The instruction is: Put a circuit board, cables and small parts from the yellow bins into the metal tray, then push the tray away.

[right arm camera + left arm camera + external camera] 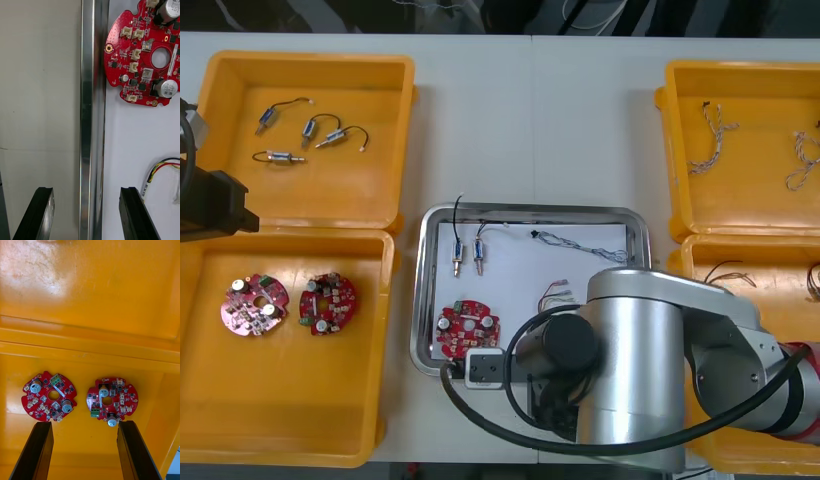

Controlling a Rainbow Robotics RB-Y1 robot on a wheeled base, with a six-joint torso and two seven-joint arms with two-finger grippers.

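The metal tray (635,232), white inside, holds a red circuit board (468,328), two small metal parts (467,255), a blue and white cable (580,243) and a red and yellow cable (558,292). My right arm (650,370) covers the tray's near edge. My right gripper (88,213) is open astride the tray's rim (88,112), one finger over the table, the other inside near the red and yellow cable (161,170); the circuit board (146,56) lies farther ahead. My left gripper (84,450) hangs open over two circuit boards (48,395) (111,399) in a bin.
Yellow bins flank the tray: far left (310,70) with several small metal parts, near left (290,400) with two boards, far right (740,80) with twisted cables, near right (710,250) with cables. My left arm (210,205) sits at the left edge.
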